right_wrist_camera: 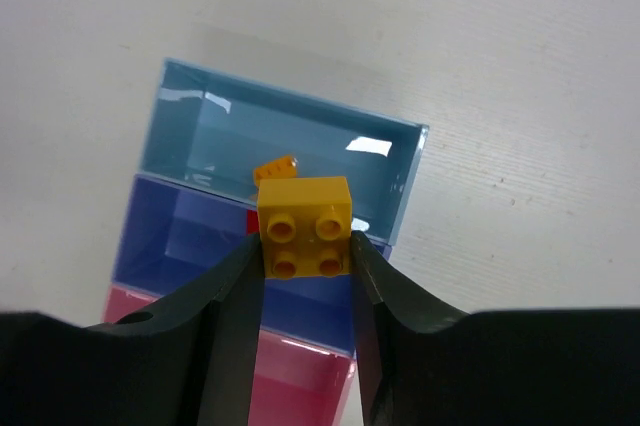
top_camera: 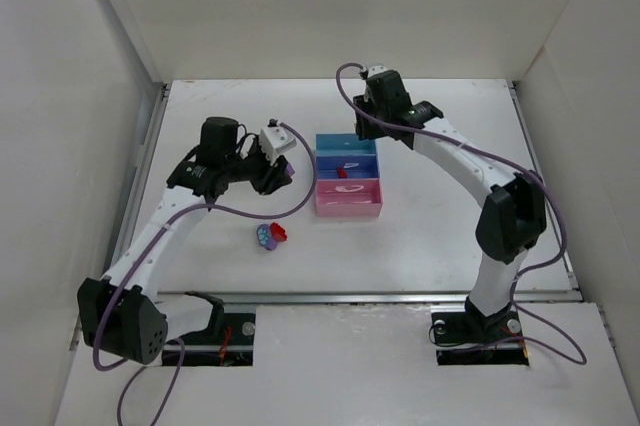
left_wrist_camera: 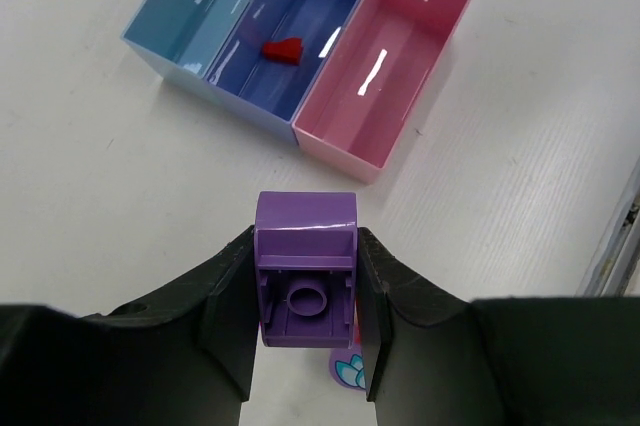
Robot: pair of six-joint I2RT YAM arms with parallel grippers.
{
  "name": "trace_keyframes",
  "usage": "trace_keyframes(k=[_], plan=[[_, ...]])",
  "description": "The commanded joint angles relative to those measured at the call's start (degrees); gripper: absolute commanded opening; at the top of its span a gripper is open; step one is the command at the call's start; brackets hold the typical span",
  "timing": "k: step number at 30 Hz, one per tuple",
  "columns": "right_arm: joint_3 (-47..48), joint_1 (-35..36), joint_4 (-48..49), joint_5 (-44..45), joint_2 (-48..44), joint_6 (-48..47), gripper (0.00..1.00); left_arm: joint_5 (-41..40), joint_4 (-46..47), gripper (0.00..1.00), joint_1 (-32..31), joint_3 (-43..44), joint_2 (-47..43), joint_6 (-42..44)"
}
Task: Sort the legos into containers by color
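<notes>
A purple brick (left_wrist_camera: pixel 305 281) is clamped in the left gripper (left_wrist_camera: pixel 307 318), above the table near the pink tray (left_wrist_camera: pixel 400 96). A yellow brick (right_wrist_camera: pixel 306 226) is pinched by the right gripper (right_wrist_camera: pixel 306 251) over the light blue tray (right_wrist_camera: pixel 210 141), where an orange brick (right_wrist_camera: pixel 276 168) lies. A red brick (left_wrist_camera: pixel 282 49) lies in the darker blue tray (left_wrist_camera: pixel 310 1).

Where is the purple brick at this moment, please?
In the left wrist view the purple brick is clamped in the left gripper, above the table; from the top it is just left of the three trays.
</notes>
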Motion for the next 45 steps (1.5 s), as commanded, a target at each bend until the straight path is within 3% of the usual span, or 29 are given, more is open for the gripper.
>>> trace_keyframes(k=[1,18,45], plan=[[4.3,0.5,-3.8,0.4,1.3,1.8,0.00,-2.0,2.6,0.00,-0.3,0.9,1.5,-0.8],[3.7,-0.6,-2.6,0.9,2.5,2.3,0.00,-1.7,3.8,0.00,-0.8,2.5,5.9,-1.3],[4.6,-2.2,-0.9,-0.8,2.0,3.4,0.00,-1.7,4.8,0.00,-1.3,0.3,4.8,-0.8]])
